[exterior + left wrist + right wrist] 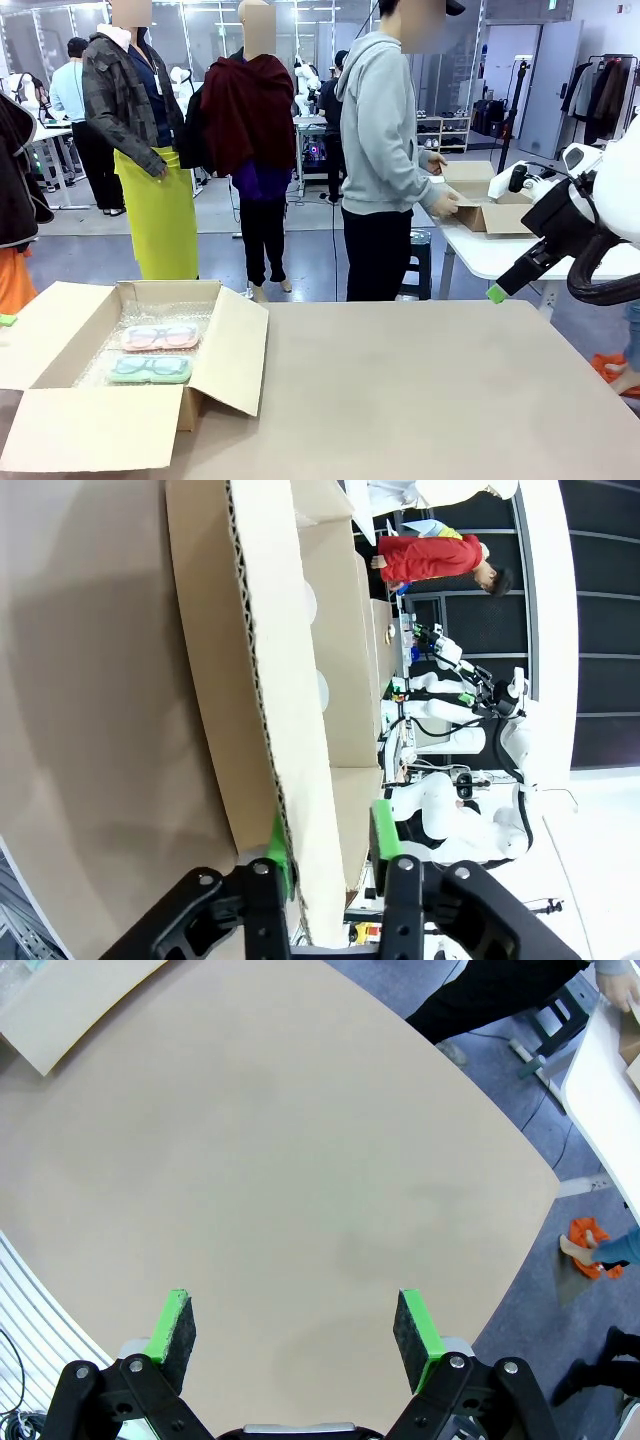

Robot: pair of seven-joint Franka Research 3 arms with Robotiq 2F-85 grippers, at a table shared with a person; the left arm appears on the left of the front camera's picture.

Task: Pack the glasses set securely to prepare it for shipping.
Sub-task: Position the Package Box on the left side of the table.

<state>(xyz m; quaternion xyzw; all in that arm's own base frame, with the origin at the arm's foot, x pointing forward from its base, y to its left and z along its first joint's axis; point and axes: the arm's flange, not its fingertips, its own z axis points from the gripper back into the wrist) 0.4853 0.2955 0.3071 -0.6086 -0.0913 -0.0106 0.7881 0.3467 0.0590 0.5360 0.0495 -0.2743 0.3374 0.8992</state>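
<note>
An open cardboard box (225, 350) sits at the table's front left. The pale pink case (160, 337) and the mint green case (150, 369) lie side by side in it on bubble wrap, spectacle outlines showing. In the left wrist view, my left gripper (332, 840) straddles the edge of the box's left flap (250, 670). Its jaws are part-way open, with one pad by the corrugated edge and a gap on the other side. One of its green pads (5, 320) peeks in by that flap. My right gripper (295, 1325) hangs wide open and empty above the bare tabletop, off the right edge (497, 292).
All the box's flaps are spread outward; the front flap (100, 430) lies toward me and the right flap (235, 350) slopes onto the table. A person stands at another table (480, 250) behind, handling a small carton. An orange object (585, 1245) lies on the floor.
</note>
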